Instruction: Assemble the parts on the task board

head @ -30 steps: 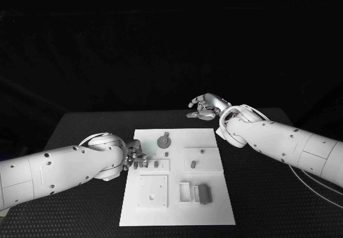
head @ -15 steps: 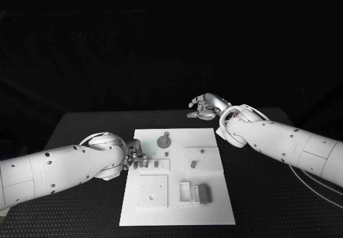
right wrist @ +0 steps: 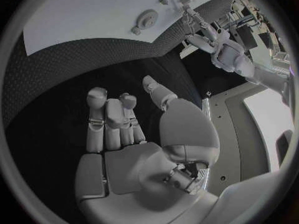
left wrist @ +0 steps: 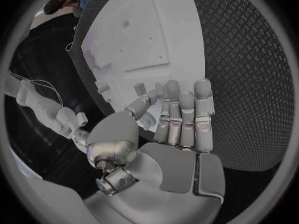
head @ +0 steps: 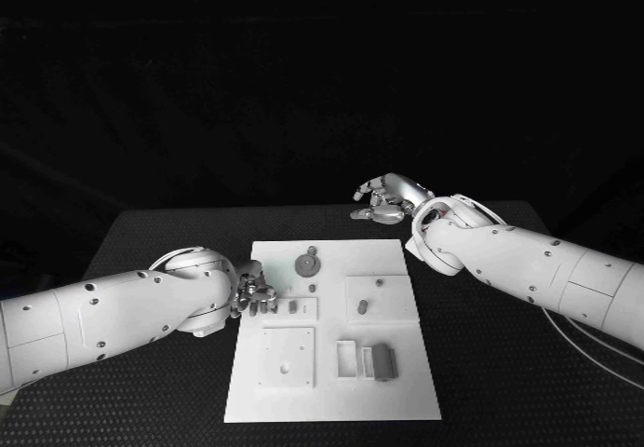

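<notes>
Nothing has moved since the earlier frames. Left hand (head: 252,296) sits at the task board's (head: 403,382) left edge, fingertips on a small grey part (head: 291,306), likely seating it; whether it grips, cannot tell. Right hand (head: 386,200) hovers off the board's far right corner, fingers curled, empty, keeping clear.

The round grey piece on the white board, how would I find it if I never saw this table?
Look at the white task board in the middle of the black table. Go to its far end, away from the robot. The round grey part lies there, a flat disc, while the pieces nearer the robot are blocky or small.
</notes>
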Controlling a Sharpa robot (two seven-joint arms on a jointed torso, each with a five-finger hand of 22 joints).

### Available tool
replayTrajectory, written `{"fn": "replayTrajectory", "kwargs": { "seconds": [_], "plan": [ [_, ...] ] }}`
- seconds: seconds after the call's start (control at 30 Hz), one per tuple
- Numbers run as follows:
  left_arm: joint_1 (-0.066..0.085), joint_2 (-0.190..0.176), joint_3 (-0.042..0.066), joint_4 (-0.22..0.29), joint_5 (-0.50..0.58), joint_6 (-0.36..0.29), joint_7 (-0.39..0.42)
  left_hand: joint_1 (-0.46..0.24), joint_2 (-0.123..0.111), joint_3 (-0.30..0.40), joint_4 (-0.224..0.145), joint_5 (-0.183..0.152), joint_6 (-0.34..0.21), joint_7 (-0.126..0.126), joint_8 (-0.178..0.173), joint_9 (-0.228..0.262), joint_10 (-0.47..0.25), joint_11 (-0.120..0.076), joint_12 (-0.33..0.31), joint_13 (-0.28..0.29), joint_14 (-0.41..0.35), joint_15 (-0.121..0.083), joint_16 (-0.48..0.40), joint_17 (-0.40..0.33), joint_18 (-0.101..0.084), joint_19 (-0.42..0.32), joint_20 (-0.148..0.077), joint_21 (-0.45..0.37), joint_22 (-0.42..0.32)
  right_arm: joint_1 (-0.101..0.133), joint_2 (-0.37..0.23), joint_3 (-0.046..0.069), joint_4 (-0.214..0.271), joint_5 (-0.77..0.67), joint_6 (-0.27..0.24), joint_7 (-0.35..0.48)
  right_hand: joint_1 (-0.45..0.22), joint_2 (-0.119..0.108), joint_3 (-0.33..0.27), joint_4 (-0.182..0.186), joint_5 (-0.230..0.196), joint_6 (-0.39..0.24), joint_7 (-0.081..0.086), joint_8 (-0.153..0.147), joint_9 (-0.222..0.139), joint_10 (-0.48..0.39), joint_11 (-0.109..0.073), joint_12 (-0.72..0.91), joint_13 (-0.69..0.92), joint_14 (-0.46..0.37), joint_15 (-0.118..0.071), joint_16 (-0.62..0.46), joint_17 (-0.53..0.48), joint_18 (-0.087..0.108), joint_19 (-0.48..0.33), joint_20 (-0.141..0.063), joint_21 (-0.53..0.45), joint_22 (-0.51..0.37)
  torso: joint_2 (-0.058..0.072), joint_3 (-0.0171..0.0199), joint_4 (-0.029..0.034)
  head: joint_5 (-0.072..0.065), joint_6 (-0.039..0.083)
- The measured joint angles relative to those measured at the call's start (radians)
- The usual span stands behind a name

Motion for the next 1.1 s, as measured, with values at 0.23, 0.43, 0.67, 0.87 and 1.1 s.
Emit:
{"fn": "replayTrajectory", "kwargs": {
  "seconds": [0.23, 0.43, 0.67, 0.87, 1.1],
  "plan": [
    [0.0, 0.0, 0.0, 0.001, 0.015, -0.002, -0.008, -0.035, 0.013, 0.015, -0.008, 0.005, 0.007, 0.006, 0.007, 0.018, 0.001, -0.001, 0.022, 0.01, 0.0, 0.0, 0.028, 0.01, 0.0, 0.0, 0.0, 0.043, 0.0, 0.0, 0.0, 0.0, 0.0, 0.0, 0.0, 0.0, 0.0, 0.0, 0.0, 0.0, 0.0, 0.0, 0.0, 0.0, 0.0, 0.0, 0.0, 0.0, 0.0, -0.003, -0.003, 0.0, 0.0, 0.0, 0.0, 0.0, 0.0, 0.0, 0.0, 0.0, 0.0006, 0.001, 0.0],
    [-0.001, 0.0, 0.0, 0.002, 0.02, -0.005, -0.013, -0.056, 0.014, 0.019, -0.01, 0.006, 0.008, 0.005, 0.035, 0.023, 0.003, -0.002, 0.03, 0.014, 0.0, 0.0, 0.038, 0.014, 0.0, 0.0, 0.0, 0.058, 0.0, 0.0, 0.0, 0.0, 0.0, 0.0, 0.001, 0.0, 0.0, 0.0, 0.0, 0.0, 0.0, 0.001, -0.001, 0.0, 0.0, 0.0, 0.0, 0.0, -0.001, -0.003, -0.003, 0.0, 0.0, 0.0, 0.0, 0.0, 0.0, 0.0, 0.0, -0.0006, 0.0006, 0.002, 0.001],
    [-0.003, 0.0, 0.0, 0.007, 0.012, -0.01, -0.019, -0.067, 0.011, 0.024, -0.008, 0.012, 0.01, 0.003, 0.035, 0.026, 0.006, -0.002, 0.03, 0.015, 0.004, -0.004, 0.038, 0.015, 0.0, -0.003, -0.004, 0.068, 0.001, 0.0, 0.0, 0.0, 0.0, 0.0, 0.001, 0.0, 0.0, 0.0, 0.0, 0.0, 0.0, 0.002, -0.002, 0.0, 0.0, 0.0, 0.0, 0.0, -0.001, -0.003, -0.003, 0.0, 0.0, 0.0, 0.0, 0.0, 0.0, 0.0, 0.0, -0.0005, 0.0005, 0.001, 0.001],
    [-0.003, 0.003, 0.0, 0.008, -0.006, -0.01, -0.025, -0.073, 0.005, 0.032, -0.007, 0.018, 0.016, -0.003, 0.035, 0.027, 0.013, -0.01, 0.034, 0.015, 0.009, -0.009, 0.042, 0.015, 0.0, -0.002, -0.006, 0.074, 0.001, 0.0, -0.002, 0.0, 0.0, 0.0, 0.002, 0.0, 0.0, 0.0, 0.0, 0.0, 0.0, 0.003, -0.002, 0.0, 0.0, 0.0, 0.0, 0.0, -0.001, -0.003, -0.003, 0.0, 0.0, 0.0, -0.002, 0.002, 0.0, 0.0, 0.0, -0.0001, 0.0004, 0.003, 0.001],
    [-0.004, 0.011, 0.0, 0.006, -0.034, -0.009, -0.03, -0.073, 0.005, 0.035, -0.007, 0.018, 0.023, -0.003, 0.04, 0.029, 0.017, -0.01, 0.034, 0.016, 0.013, -0.013, 0.042, 0.015, 0.0, 0.002, -0.009, 0.078, 0.001, 0.0, -0.003, 0.0, 0.001, 0.0, 0.003, 0.0, 0.0, 0.0, 0.0, 0.0, 0.0, 0.0, 0.0, 0.0, 0.0, 0.0, 0.0, 0.004, -0.001, -0.003, -0.003, 0.0, 0.0, 0.0, -0.002, 0.002, 0.0, 0.0, 0.0, 0.0001, 0.0002, 0.004, 0.002]
  ]
}}
